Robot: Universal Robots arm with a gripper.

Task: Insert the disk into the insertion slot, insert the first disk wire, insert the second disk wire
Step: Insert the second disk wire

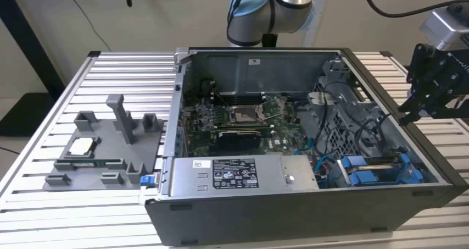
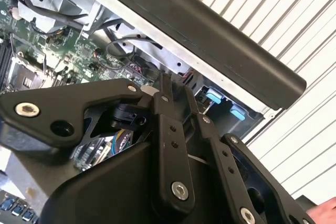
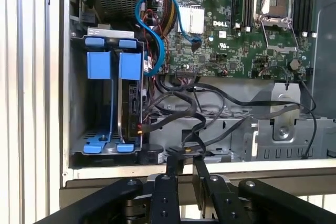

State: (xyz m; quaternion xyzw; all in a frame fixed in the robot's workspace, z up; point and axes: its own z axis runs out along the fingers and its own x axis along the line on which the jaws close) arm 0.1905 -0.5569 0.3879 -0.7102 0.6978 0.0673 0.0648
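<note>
Hand [image 1: 412, 116] pinched narrow, seemingly empty, near case [image 1: 293, 216]; disk [image 3: 128, 108] sits in insertion slot [image 3: 77, 108]. Probably rigid, shock-sensitive; grip blue carrier [image 3: 130, 65].

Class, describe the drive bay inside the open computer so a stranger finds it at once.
Start at the open computer case on the slatted table. Beside the silver power-supply box, toward the exterior view's right, sits the drive bay. Its broad bright blue plastic fittings set it apart from the grey metal around it.
</note>
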